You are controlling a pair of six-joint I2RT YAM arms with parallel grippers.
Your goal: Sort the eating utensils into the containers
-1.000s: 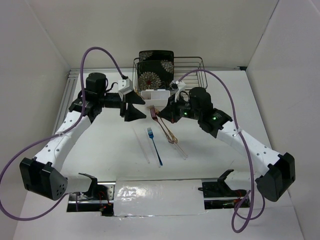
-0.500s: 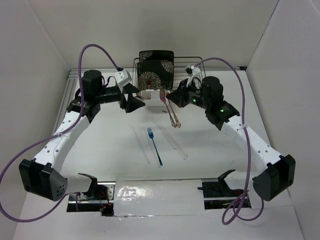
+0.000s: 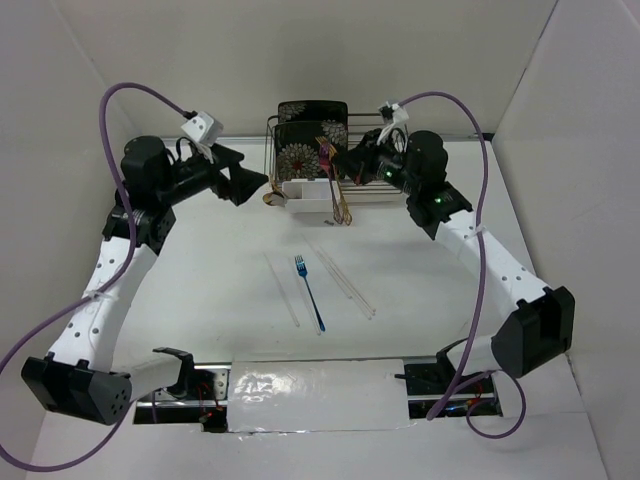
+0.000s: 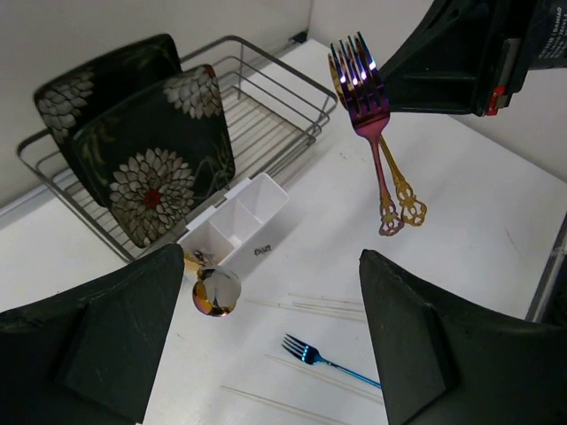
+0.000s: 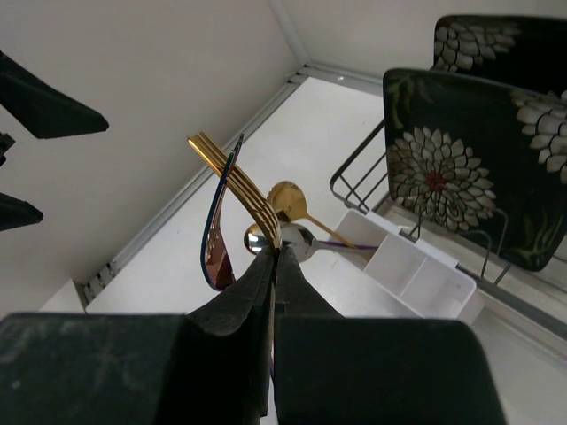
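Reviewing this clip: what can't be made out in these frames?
- Tub: contents too small in top view; walls partly hide them in left wrist view.
- Forks: handles covered by right fingers, right wrist view.
- Chopsticks: number unclear, thin and pale, top view.

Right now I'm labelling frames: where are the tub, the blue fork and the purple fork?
Tub (image 4: 266, 235): left wrist view, front wall.
Blue fork (image 4: 299, 350): left wrist view, head.
Purple fork (image 4: 361, 97): left wrist view, tines.

The right gripper (image 5: 273, 258) clamps two forks (image 5: 235, 177), one gold, one iridescent, near the white tub (image 5: 416, 270), with floral plates (image 5: 443, 168) standing in a wire rack (image 5: 353, 181) behind.
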